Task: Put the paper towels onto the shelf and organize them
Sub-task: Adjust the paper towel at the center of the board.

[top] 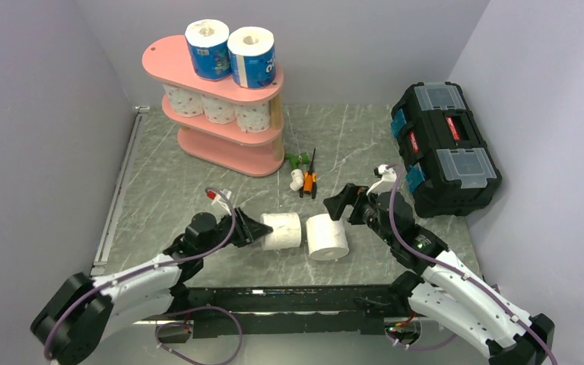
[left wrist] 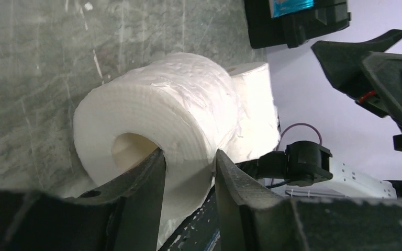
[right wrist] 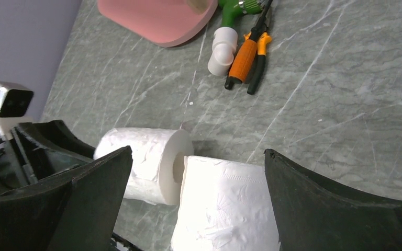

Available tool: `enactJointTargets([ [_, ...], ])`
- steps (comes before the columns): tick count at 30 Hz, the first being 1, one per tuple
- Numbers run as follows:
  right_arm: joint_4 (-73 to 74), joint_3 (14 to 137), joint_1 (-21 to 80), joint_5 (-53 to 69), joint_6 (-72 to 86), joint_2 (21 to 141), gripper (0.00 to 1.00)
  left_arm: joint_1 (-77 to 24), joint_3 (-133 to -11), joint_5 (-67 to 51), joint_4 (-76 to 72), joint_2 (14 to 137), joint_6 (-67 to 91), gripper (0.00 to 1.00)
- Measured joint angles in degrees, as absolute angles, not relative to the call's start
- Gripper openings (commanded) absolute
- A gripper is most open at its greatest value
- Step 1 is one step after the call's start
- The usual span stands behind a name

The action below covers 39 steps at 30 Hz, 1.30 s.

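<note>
Two plain white paper towels lie side by side near the table's front. My left gripper (top: 257,228) (left wrist: 188,152) is shut on the left roll (top: 285,230) (left wrist: 178,104): one finger is in its hollow core, the other presses its outer side. My right gripper (top: 340,204) (right wrist: 198,151) stands open just behind the right roll (top: 327,237) (right wrist: 230,209), its fingers spread wider than the roll and apart from it. The pink shelf (top: 169,53) stands at the back left. Two blue-wrapped rolls (top: 232,52) sit on its top board and three pink-dotted rolls (top: 219,108) on the middle one.
A black toolbox (top: 445,148) sits at the right edge. Orange-handled pliers (top: 309,181) (right wrist: 246,57) and a white-and-green tool (top: 296,171) (right wrist: 222,44) lie between the shelf and the rolls. Grey walls close in both sides, and a metal rail (top: 118,190) runs along the left.
</note>
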State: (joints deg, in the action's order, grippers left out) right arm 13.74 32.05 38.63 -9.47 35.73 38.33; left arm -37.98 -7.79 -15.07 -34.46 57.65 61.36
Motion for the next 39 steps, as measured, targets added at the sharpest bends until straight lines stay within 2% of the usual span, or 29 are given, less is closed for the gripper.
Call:
enactJointTargets([
  [3,13.78,32.05,38.63,-9.98,35.66,37.91,0.99,-37.98,-9.67,-13.58,-25.23,49.93,58.15,0.32],
  [5,13.82,32.05,38.63,-10.15,35.53,37.60,0.99,-38.00,-13.56,-11.64,-16.29,44.56,54.72,0.27],
  [9,13.87,32.05,38.63,-10.35,35.33,36.84,0.99,-37.98,-24.53,-6.70,-1.19,38.89,47.03,0.01],
  [18,13.89,30.94,38.63,-10.72,34.89,34.33,0.99,-38.00,-43.77,6.07,27.38,41.47,33.43,0.00],
  [26,14.13,30.24,38.63,-12.08,34.52,33.36,0.99,-43.05,-57.04,20.45,49.87,55.79,27.66,0.00],
  [31,14.13,30.17,38.63,-12.36,34.46,32.99,0.99,-47.86,-61.43,26.20,53.47,64.82,27.05,0.01],
  [39,15.90,30.09,38.63,-13.26,34.22,31.75,0.99,-52.60,-61.56,30.13,53.01,77.52,26.70,0.03],
])
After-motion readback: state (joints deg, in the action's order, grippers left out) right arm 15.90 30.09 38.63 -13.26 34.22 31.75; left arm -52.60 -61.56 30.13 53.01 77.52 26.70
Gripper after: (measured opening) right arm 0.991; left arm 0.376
